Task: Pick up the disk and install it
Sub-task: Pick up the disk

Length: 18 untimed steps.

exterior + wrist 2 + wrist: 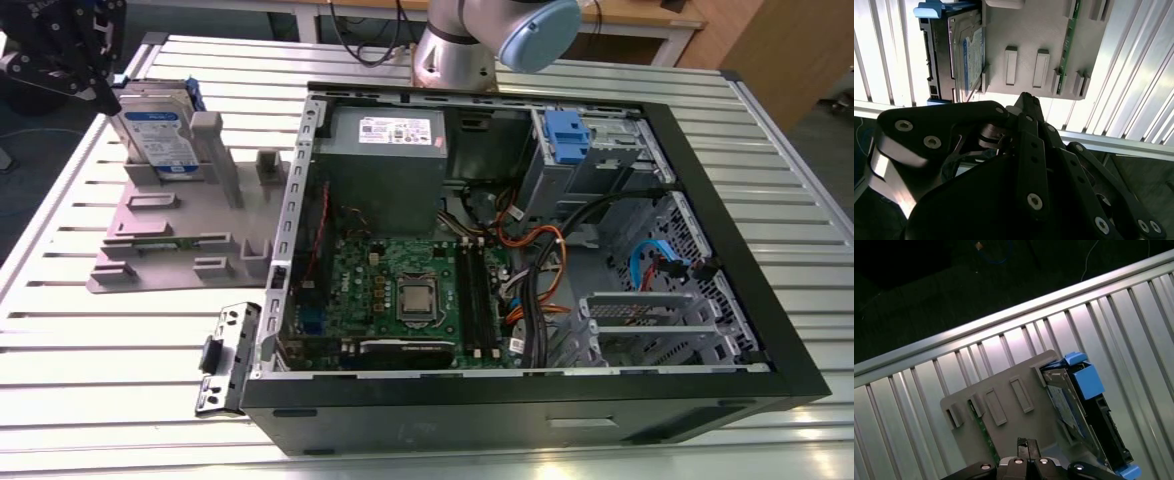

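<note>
At the exterior view's left the gripper (96,90) hangs close beside the disk (150,138), jaws pressed together on nothing. The disk stands on edge in the grey stand (167,235) on the tabletop (107,350); rightward lies the open computer case (727,250)

You have disk (151,137) upright in stand (160,235), on tabletop (107,420), exterior view's left of computer case (400,415).

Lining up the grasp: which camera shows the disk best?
The exterior view: the disk stands upright in the grey stand, label face showing. Both wrist views catch it nearly edge-on, with the blue bracket and part of the label.
</note>
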{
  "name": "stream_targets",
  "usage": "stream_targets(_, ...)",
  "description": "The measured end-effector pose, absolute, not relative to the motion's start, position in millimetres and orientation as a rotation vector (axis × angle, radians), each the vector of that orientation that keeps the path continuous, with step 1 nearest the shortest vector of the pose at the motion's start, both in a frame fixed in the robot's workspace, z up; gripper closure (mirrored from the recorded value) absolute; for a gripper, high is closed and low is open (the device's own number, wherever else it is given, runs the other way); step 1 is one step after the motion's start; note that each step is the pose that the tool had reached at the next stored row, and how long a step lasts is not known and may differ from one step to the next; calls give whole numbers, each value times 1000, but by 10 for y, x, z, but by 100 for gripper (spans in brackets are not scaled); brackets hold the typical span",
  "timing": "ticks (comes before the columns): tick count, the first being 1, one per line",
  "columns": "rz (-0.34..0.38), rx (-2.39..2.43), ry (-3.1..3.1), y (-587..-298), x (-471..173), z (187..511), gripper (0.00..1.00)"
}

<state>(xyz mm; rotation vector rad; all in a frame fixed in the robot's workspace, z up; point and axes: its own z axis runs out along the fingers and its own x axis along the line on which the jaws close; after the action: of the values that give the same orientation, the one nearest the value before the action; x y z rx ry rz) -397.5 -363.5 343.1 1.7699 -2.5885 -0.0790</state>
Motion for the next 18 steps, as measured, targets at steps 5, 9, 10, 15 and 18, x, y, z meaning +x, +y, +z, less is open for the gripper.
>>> stream_targets(5, -79, 1782, -2580, -3636, -3975, 3431, 90)
stream_targets(9, -79, 1791, -2573, -3635, -3975, 3431, 90)
stream_targets(10, -79, 1794, -2572, -3636, -3975, 3431, 90)
stream_targets(15, -79, 1805, -2563, -3635, -3975, 3431, 90)
stream_targets(18, -79, 1812, -2558, -3635, -3975, 3431, 90)
